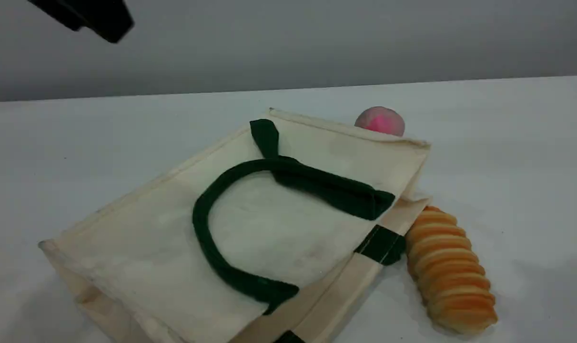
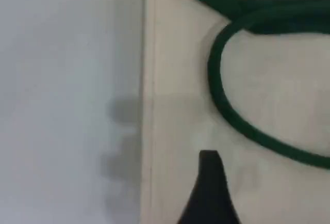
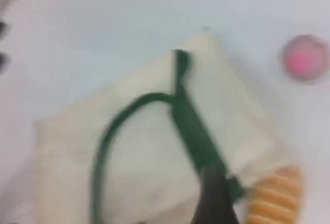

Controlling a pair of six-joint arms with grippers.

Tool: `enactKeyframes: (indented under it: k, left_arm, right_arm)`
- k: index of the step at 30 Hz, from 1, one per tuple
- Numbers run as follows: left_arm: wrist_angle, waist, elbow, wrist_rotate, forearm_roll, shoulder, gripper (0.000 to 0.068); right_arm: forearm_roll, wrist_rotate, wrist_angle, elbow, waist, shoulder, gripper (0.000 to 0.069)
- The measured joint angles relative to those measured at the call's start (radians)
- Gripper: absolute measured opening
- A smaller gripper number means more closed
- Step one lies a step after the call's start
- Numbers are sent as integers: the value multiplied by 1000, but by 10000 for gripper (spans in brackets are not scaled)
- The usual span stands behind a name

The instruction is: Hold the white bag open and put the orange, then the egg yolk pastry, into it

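The white bag (image 1: pixel 269 228) lies flat on the table with its mouth toward the right. One dark green handle (image 1: pixel 317 183) is looped on top of it. The orange is out of view. My left gripper hangs high at the top left, seen only as a dark shape (image 1: pixel 93 16). Its fingertip (image 2: pixel 209 182) hovers above the bag (image 2: pixel 175 79) near the bag's edge, beside the handle (image 2: pixel 221 95), with nothing in it. My right gripper's fingertip (image 3: pixel 211 193) is high above the bag (image 3: pixel 149 146) and holds nothing.
A pink-centred greyish ball (image 1: pixel 381 121) sits just behind the bag's far edge. A long ridged golden-orange bread (image 1: pixel 450 271) lies against the bag's right side near the mouth. White tabletop (image 1: pixel 55 152) stretches left of the bag, with a grey wall behind.
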Motion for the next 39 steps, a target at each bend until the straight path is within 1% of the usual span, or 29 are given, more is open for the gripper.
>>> enactKeyframes:
  k: [4,6,9,13,16,18,20,23,25,27,29,32,37,39]
  left_arm:
    - [38,0,0,0,0,-59,505]
    - [76,0,0,-3,0,-91,505]
    - [126,0,0,-45,-7,-144,501]
    - [185,0,13,-107,-13,-217,484]
    - [223,-1,59,-125,-13,-280,477]
    - [224,-1,100,-125,-13,-327,474]
    - [197,-1,147,-125,-13,-389,473]
    - [198,-1,209,-132,-13,-489,473]
    - [169,-1,246,-132,-13,-560,473]
    - [143,-1,286,-132,-7,-639,473]
    - [135,-1,322,-143,3,-709,473]
    - [125,-1,374,-182,46,-812,473]
    - [101,-1,487,-293,140,-964,473]
    - [101,-1,539,-325,158,-1015,473]
  right_arm:
    - [-243,177,61,-3,3,-99,456]
    - [-352,266,102,-3,3,-155,456]
    - [-504,398,161,-3,4,-256,456]
    - [-634,525,229,16,4,-385,456]
    - [-671,562,274,62,4,-492,456]
    - [-668,577,276,102,4,-559,456]
    - [-668,600,261,152,4,-621,456]
    - [-668,622,260,223,4,-712,456]
    - [-668,622,260,260,4,-763,456]
    - [-672,622,271,286,4,-813,456]
    - [-679,622,283,288,4,-863,456]
    - [-679,622,282,289,4,-930,456]
    - [-685,622,292,319,4,-1021,456]
    - [-691,622,258,319,4,-1043,456]
